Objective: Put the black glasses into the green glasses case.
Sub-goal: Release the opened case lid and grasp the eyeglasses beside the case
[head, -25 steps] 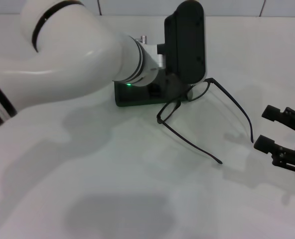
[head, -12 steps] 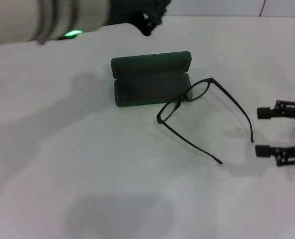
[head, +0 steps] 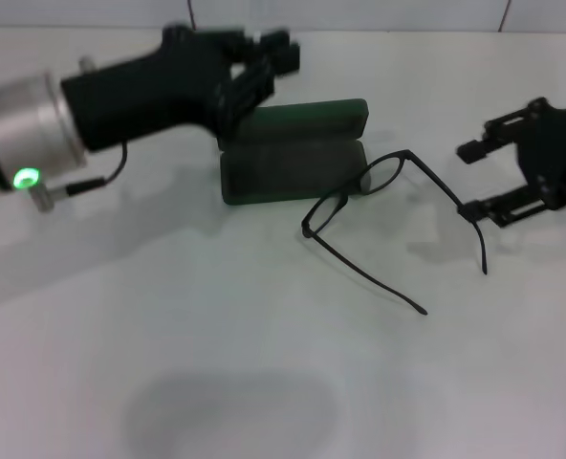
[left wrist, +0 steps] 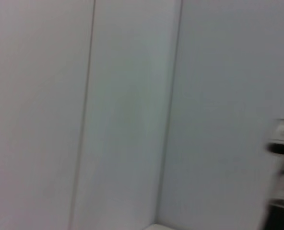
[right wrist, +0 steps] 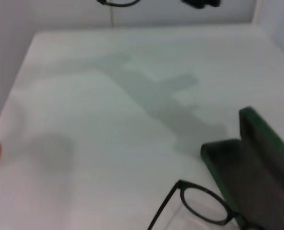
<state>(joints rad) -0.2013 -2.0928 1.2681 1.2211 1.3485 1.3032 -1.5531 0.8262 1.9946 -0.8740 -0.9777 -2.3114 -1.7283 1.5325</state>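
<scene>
Currently left tool (head: pixel 264 59) hovering just above the raised lid of the green glasses case (head: pixel 293 161), fingers nearly closed, holding nothing. Case lying open on the table (head: pixel 216 363), dark interior facing up, ready to receive. Black glasses (head: pixel 398 225) resting on the table just in front of the case, one lens touching or nearly touching its near edge, temples unfolded and splayed toward the right tool (head: pixel 484 182). Right tool spread wide, empty, lower finger right at the far temple. Judged step: reaching in to grasp the glasses. Best pinched at the front frame or hinge rather than mid-temple, since thin wire likely to flex and twist. Approach low, close gently, avoid nudging the case.
</scene>
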